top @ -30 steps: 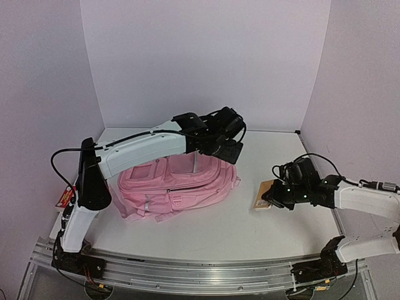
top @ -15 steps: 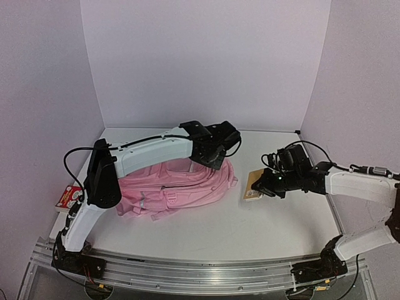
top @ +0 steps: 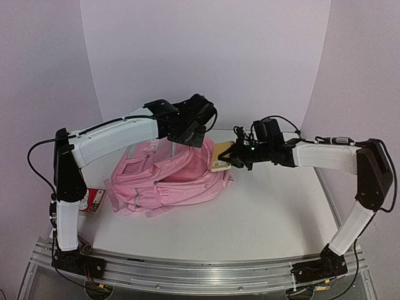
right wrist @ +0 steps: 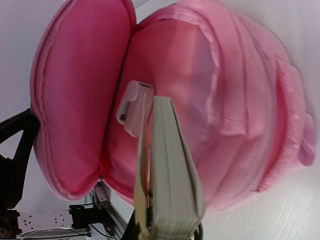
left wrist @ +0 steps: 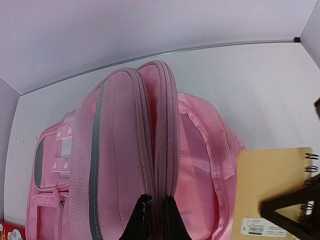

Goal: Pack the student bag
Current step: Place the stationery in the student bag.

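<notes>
The student bag [top: 164, 181] is a pink backpack lying left of the table's middle. My left gripper [top: 192, 135] is shut on the zip edge of its top flap and holds that flap raised, so the main pocket gapes toward the right. In the left wrist view the fingertips [left wrist: 145, 202] pinch the doubled zip seam of the bag [left wrist: 120, 150]. My right gripper [top: 236, 154] is shut on a tan spiral notebook [top: 221, 156], held tilted at the mouth of the pocket. The right wrist view shows the notebook [right wrist: 170, 170] edge-on before the bag's pink inside [right wrist: 210, 90].
A translucent white object [right wrist: 132, 107] lies inside the pocket. A red packet [top: 94, 201] lies on the table at the bag's left, beside the left arm. The notebook's cover [left wrist: 270, 185] carries a barcode sticker. The booth's walls close the back and both sides.
My left gripper has shut on the bag's zip edge and pulled it up and leftward, opening the pocket. The right arm has carried the notebook from the table's right to the bag's mouth.
</notes>
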Available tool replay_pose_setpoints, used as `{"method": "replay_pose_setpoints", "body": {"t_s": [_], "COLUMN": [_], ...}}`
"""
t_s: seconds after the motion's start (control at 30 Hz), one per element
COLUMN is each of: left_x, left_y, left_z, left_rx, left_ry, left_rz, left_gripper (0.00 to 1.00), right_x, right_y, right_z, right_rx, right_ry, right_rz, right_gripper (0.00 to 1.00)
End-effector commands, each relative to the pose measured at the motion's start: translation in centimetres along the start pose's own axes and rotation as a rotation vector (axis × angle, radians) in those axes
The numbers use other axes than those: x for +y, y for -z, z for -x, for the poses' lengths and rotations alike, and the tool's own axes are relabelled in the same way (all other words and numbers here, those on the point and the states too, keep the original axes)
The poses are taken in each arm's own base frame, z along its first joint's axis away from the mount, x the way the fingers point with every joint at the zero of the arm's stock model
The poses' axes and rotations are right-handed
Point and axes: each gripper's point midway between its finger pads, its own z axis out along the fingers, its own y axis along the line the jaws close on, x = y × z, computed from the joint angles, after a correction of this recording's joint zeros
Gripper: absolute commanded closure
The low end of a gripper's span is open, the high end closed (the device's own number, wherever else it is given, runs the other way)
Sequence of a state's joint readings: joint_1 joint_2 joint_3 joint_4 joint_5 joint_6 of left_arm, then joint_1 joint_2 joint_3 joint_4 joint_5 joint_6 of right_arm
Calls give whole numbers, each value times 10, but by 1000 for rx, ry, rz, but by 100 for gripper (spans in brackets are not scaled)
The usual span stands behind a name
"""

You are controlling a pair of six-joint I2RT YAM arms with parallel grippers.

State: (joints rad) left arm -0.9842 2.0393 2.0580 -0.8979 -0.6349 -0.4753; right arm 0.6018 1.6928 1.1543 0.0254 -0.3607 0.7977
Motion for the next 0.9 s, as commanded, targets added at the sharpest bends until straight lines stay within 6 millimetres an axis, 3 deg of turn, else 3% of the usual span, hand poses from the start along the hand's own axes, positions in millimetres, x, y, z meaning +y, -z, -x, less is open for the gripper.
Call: {"method": "replay_pose_setpoints", "body": {"t_s": [0.0,0.2,0.3,0.37,0.43,0.57,0.7,0.87], "left_x": [43,47,44,43,43,43,42,39], "left_y": [49,56,54,52,52,54,53,50], "left_z": [75,83,80,77,76,75,71,66], "left_rx": [-219,-237,-227,-222,-219,-221,-218,-200], "left_ry": [135,162,168,170,175,190,196,204], "left_rz": [-4,-29,-46,-50,-57,-69,-81,-94], "left_gripper": [100,100,100,100,100,100,100,100], "right_x": [58,99,105,115,117,94,99,123], "right_y": [-41,-86,-107,-117,-125,-120,-96,-70], "right_z": [19,23,9,-1,-14,-23,-19,-17], "right_rx": [76,109,172,213,247,252,204,184], "right_ry": [-45,-17,-21,-7,26,9,60,113], "right_rz": [251,322,308,306,256,133,126,212], "right_gripper": [100,100,99,90,71,46,43,41]}}
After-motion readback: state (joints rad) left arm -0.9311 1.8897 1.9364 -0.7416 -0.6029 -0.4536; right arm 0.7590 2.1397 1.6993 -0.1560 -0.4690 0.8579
